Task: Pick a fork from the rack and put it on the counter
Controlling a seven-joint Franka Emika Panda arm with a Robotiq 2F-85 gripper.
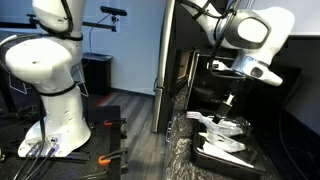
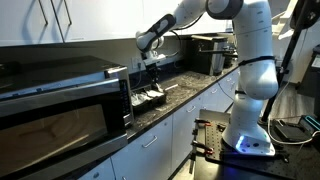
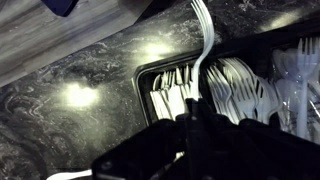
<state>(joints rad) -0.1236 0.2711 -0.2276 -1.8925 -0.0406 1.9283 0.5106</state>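
White plastic fork (image 3: 205, 45) clamped near one end between the dark fingers (image 3: 215, 128) of the gripper (image 3: 192, 118), jaws closed narrowly on it. Shaft running away from the fingertips, past the far rim of the shallow black rack (image 3: 142, 85) and out of the wrist view at its top edge. Directly beneath the fingers, the rack's compartments packed with more white forks (image 3: 235, 90), lying side by side. Beyond and beside the fingers, glossy speckled counter (image 3: 70, 110) with bright glare spots, bearing the rack. In both exterior views, gripper (image 1: 228, 103) (image 2: 152, 75) hanging just above the rack (image 1: 215, 160) (image 2: 150, 100) — held fork small but visible there. Farther from the fingers along the counter (image 2: 190, 90), a microwave (image 2: 60, 105) with a dark glass door. Behind the fingers, white arm (image 2: 245, 60) rising from a black mounting table beside the cabinets.
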